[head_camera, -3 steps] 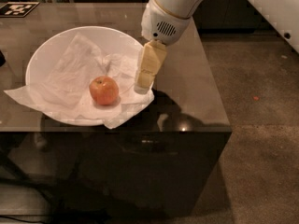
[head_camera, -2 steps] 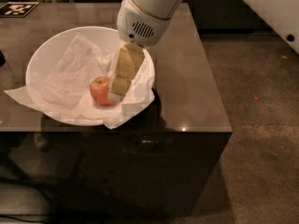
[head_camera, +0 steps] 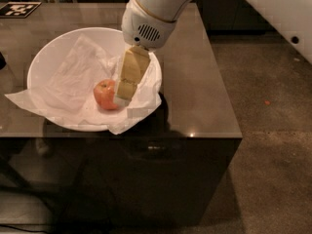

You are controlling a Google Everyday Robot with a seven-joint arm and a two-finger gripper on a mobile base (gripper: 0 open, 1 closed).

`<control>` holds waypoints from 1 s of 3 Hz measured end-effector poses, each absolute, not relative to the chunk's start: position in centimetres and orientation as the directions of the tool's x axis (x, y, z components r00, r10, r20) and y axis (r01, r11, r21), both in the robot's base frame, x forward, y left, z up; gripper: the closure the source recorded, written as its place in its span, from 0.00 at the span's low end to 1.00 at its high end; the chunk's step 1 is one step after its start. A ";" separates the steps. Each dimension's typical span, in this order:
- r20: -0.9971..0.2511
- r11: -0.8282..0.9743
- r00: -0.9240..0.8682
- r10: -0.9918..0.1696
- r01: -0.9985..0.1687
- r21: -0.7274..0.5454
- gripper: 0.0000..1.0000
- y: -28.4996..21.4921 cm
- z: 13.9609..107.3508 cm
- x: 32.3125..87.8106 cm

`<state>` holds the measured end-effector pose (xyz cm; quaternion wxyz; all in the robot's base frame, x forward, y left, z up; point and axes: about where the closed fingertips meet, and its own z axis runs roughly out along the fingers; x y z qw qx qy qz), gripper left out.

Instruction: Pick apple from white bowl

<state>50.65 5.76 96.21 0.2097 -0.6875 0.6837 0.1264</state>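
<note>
The small red-orange apple (head_camera: 104, 94) lies in the large white bowl (head_camera: 51, 43), on a crumpled white paper sheet (head_camera: 73, 77) that lines the bowl and hangs over its front rim. My gripper (head_camera: 122, 98), cream-coloured below a white wrist housing (head_camera: 146, 28), reaches down over the bowl from the upper right. Its tip is above the apple's right side and hides that edge of the apple. The apple rests on the paper and is not lifted.
The bowl stands on a dark glossy table (head_camera: 195, 82), close to its front edge (head_camera: 146, 136). A black-and-white marker tag (head_camera: 19, 9) lies at the back left corner. Bare floor (head_camera: 273, 130) runs along the table's right side.
My gripper has moved left from the bowl's right rim to above the apple's right side. The apple, paper and bowl have not moved.
</note>
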 end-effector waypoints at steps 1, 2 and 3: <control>-0.462 -0.014 0.048 -0.886 -0.997 -0.077 0.00 7.0 94.3 52.6; -0.478 -0.033 0.034 -0.878 -0.999 -0.011 0.00 9.4 93.8 52.7; -0.478 -0.033 0.034 -0.878 -0.999 -0.010 0.00 9.5 93.8 52.7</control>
